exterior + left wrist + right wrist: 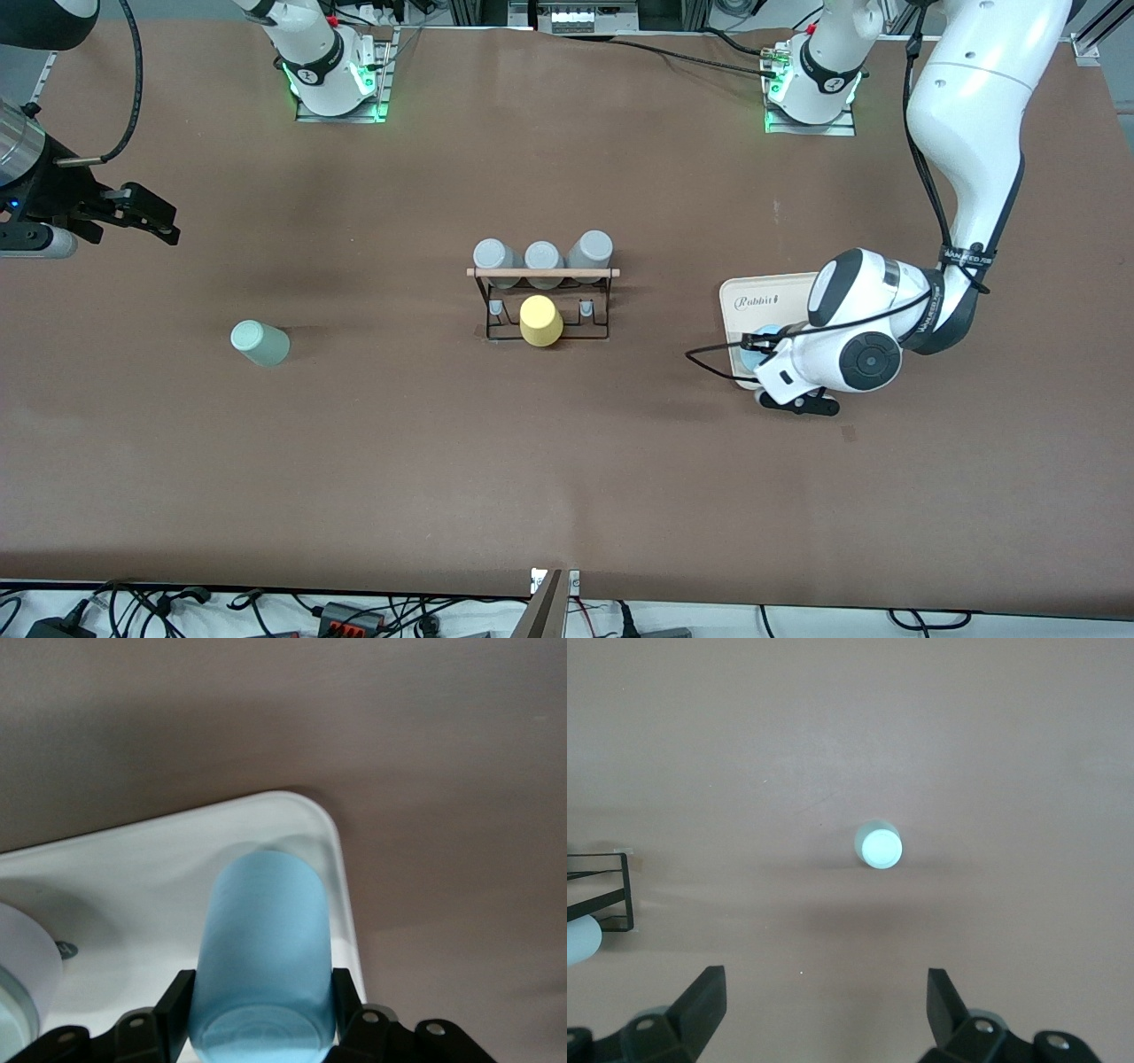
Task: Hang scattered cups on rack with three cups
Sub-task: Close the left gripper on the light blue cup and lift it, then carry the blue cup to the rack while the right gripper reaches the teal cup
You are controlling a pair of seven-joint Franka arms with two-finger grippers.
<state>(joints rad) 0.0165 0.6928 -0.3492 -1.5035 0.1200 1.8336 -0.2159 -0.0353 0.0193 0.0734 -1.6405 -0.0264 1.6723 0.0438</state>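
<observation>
The light blue cup (263,939) is being lifted off the beige tray (753,299) at the left arm's end of the table; only a sliver of this cup (762,339) shows under the wrist in the front view. My left gripper (261,981) is shut on it, one finger against each side, and is low over the tray (758,356). The sage-green cup (260,343) stands alone on the table toward the right arm's end and shows in the right wrist view (879,845). My right gripper (155,217) hangs open and empty above the table (824,981). The black wire rack (542,306) stands mid-table.
Three grey cups (542,257) hang on the rack's row farther from the front camera, and a yellow cup (540,321) hangs on the nearer row. A corner of the rack (607,895) shows in the right wrist view. A white round object (22,970) stands on the tray (133,868).
</observation>
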